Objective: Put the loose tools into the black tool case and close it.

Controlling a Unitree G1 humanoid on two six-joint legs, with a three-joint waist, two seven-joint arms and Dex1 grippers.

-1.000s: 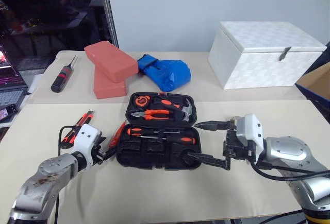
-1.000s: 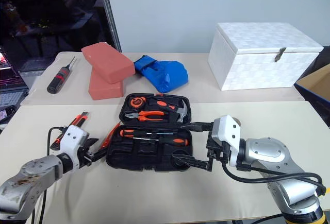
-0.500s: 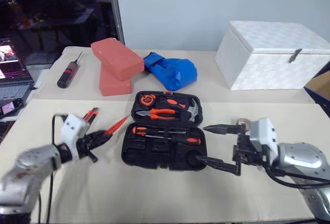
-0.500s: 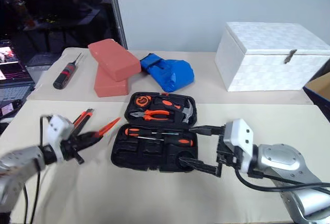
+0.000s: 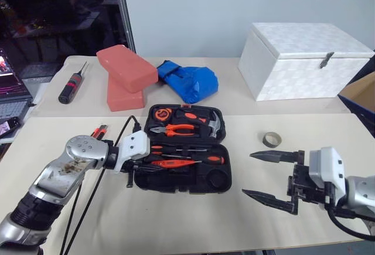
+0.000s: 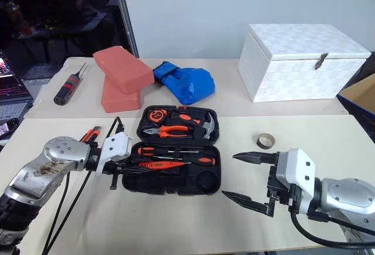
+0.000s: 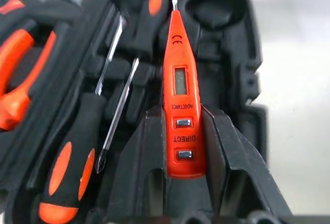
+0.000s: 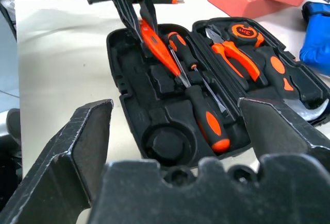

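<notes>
The black tool case [image 5: 202,180] lies open mid-table, with pliers, a hammer and two orange-and-black screwdrivers [image 5: 199,159] in its slots. My left gripper [image 7: 183,113] is shut on the small flat orange tool [image 5: 173,163] and holds it just over the case's near half, beside the screwdrivers. To the right of the case my right gripper [image 5: 258,176] stands wide open, with nothing between its fingers. The grey tape roll [image 5: 270,139] lies on the table beyond it. The orange-and-black utility knife [image 5: 99,131] lies left of the case, partly hidden behind my left arm.
A white box [image 5: 304,61] stands at the back right, with a cardboard box edge [image 5: 360,94] beside it. Two red blocks [image 5: 126,76] and a blue bag [image 5: 190,82] lie behind the case. A black-and-red screwdriver [image 5: 70,88] lies far left.
My left gripper closed on the orange tool, lifted it and swung it right over the case. My right gripper drew back to the right, away from the case, uncovering the tape roll.
</notes>
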